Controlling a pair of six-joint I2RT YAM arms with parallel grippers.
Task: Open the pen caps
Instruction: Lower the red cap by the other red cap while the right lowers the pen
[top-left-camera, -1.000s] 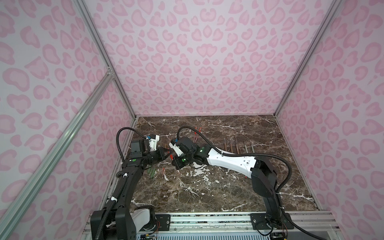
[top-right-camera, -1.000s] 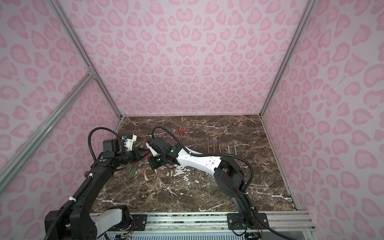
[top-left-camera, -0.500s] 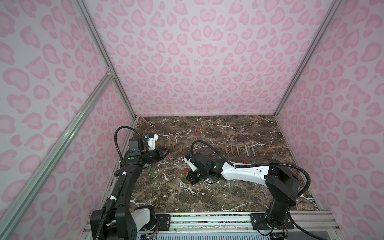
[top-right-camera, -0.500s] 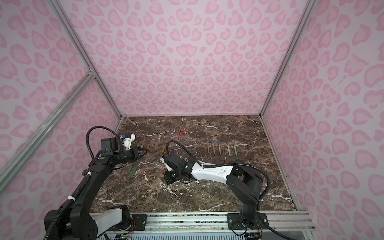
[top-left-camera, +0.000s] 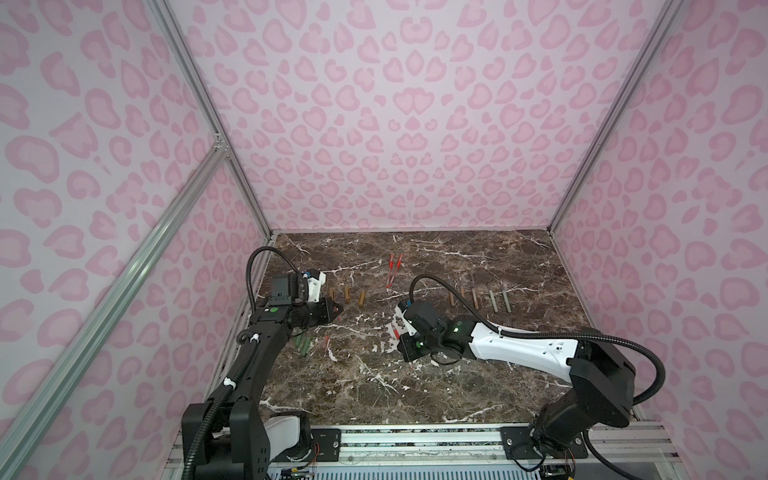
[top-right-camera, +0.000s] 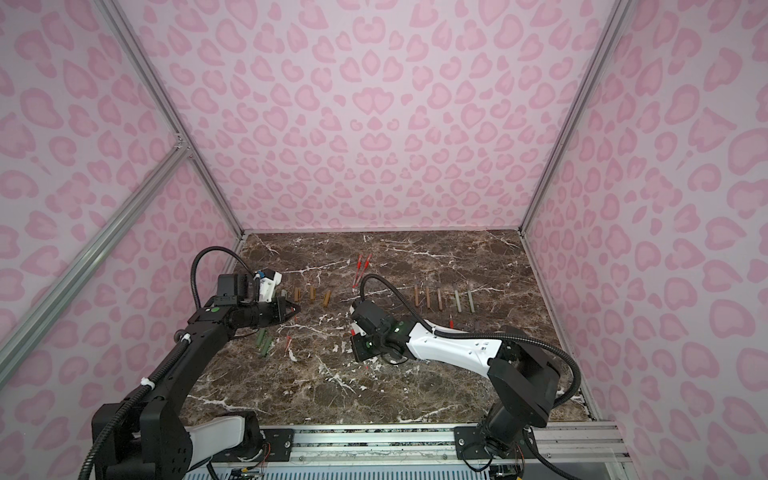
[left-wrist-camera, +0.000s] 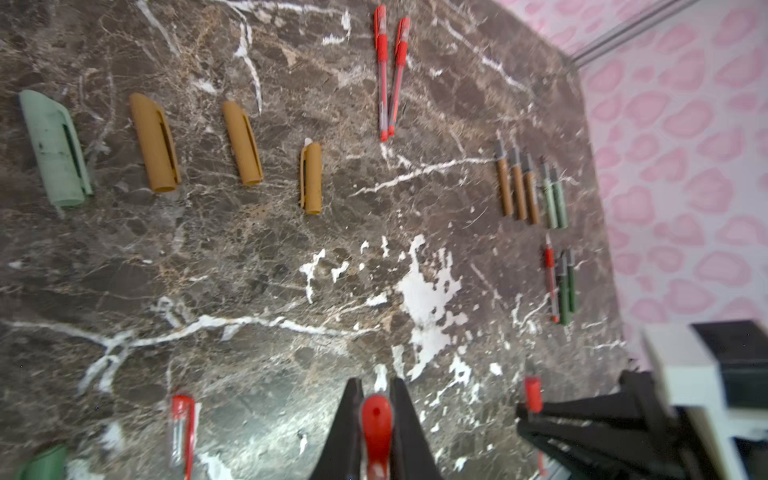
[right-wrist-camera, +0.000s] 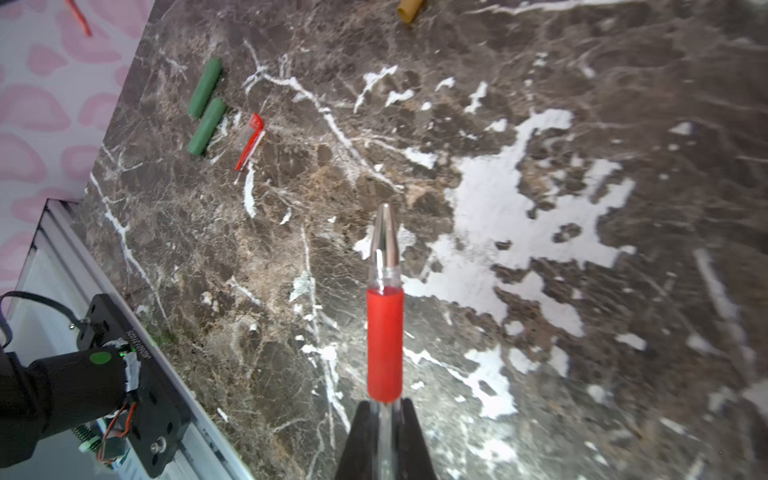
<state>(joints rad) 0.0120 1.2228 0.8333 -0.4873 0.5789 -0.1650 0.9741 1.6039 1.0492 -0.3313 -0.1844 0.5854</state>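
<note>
No readable writing is seen on the pens or arms, though a faint line of print on the left arm's base is too blurred to be made out. The brown marble table (top-left-camera: 415, 390) is enclosed by pink heart-patterned walls (top-left-camera: 395, 124) and aluminium posts. A red cap (left-wrist-camera: 376, 419) is clamped in the left tool (left-wrist-camera: 376, 432) and a red pen (right-wrist-camera: 384, 340) in the right tool (right-wrist-camera: 384, 440), while loose tan caps (left-wrist-camera: 239, 143) are laid out in a row on the table.

Brown marble table (top-left-camera: 415, 386) carries scattered pen caps (left-wrist-camera: 153, 143) and pens (left-wrist-camera: 390, 70).
</note>
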